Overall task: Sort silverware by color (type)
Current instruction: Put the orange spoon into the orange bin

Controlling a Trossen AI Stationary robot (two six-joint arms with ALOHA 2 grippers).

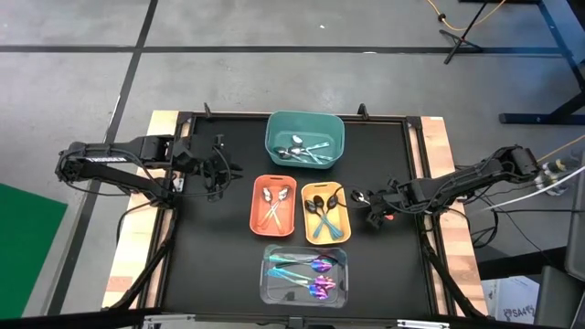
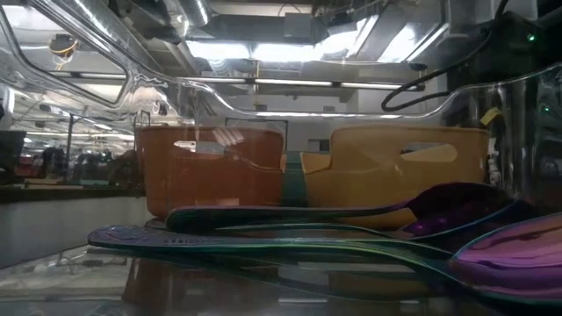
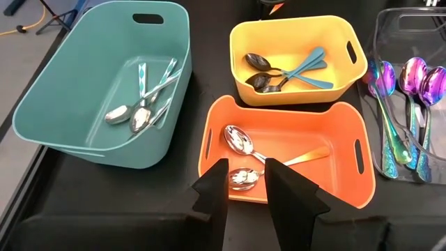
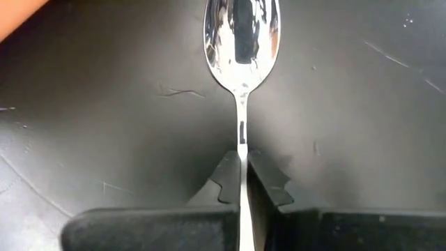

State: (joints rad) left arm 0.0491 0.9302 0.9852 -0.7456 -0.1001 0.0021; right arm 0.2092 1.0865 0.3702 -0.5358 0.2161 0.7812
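— What lay nearest the lens?
— A silver spoon (image 4: 241,42), its handle clenched by the right gripper (image 4: 242,174), near the table's (image 1: 219,256) right edge beside the yellow bin (image 1: 326,213).
— Open room?
— Bare mat along the left edge, where the left gripper (image 3: 247,183) waited, fingers partly apart, grasping nothing.
— Any writing?
— None readable.
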